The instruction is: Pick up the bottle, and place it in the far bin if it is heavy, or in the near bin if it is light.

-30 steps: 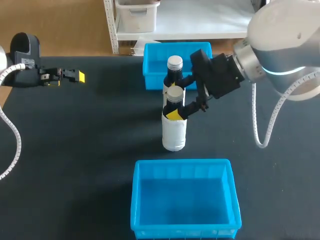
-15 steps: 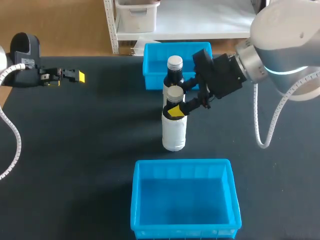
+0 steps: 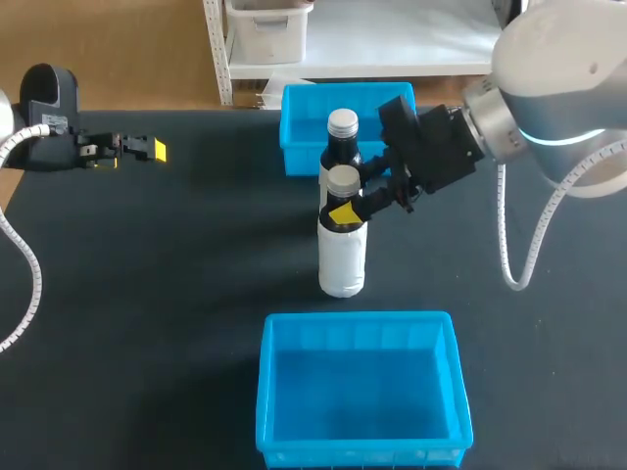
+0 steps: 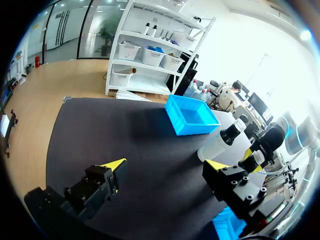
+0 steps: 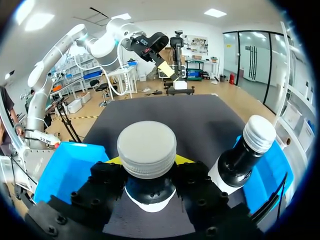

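Standing upright on black table [image 3: 176,274], between two bins: white-bodied bottle with dark neck and grey screw cap [image 3: 342,257]. Clamped at neck, just below cap, by right gripper [image 3: 345,206], with yellow-tipped fingers pressed on from two sides. Just behind, between gripped bottle and far bin: second upright bottle, dark, silver-capped [image 3: 342,147]. Far blue plastic bin [image 3: 294,132] at table's back edge. Near blue plastic bin [image 3: 266,392] on robot's side of gripped bottle, apart from its base. Left gripper [image 4: 165,164] low over table's left side, well apart from both bottles, fingers spread wide.
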### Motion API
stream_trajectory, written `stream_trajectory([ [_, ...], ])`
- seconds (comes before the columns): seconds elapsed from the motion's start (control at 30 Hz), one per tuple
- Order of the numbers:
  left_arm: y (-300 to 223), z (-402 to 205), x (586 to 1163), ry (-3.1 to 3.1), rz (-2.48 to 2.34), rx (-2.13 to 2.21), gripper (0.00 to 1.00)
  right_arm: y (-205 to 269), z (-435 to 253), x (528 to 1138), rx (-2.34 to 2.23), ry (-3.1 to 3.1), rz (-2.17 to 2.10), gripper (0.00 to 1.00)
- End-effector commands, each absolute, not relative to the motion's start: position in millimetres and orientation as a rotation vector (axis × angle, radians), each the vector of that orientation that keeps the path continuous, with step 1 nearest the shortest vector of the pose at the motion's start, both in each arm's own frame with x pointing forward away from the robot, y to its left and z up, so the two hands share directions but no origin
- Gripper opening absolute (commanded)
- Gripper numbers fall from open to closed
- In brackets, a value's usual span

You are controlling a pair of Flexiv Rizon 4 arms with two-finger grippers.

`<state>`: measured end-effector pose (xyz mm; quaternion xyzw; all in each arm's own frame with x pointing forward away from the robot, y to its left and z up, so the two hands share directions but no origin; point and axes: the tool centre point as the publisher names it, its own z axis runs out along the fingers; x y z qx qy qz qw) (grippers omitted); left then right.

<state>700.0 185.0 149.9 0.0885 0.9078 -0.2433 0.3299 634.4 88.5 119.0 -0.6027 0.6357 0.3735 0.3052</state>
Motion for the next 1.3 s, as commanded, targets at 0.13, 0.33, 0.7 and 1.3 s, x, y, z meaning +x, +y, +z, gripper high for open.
stream_trajectory([
  [0.13,184.9,149.9,700.0,2.374,-0.636,0.231,1.0,77.9,129.8,628.7,-1.585,1.677,0.961,0.0],
  [0.33,184.9,149.9,700.0,2.374,-0.636,0.231,1.0,60.2,150.1,631.7,-1.568,1.682,0.902,0.0],
  [0.7,184.9,149.9,700.0,2.374,-0.636,0.231,1.0,14.4,180.2,640.9,-1.534,1.734,0.796,0.0],
  [1.3,184.9,149.9,700.0,2.374,-0.636,0.231,1.0,-73.3,183.8,672.9,-1.364,1.847,0.669,0.0],
])
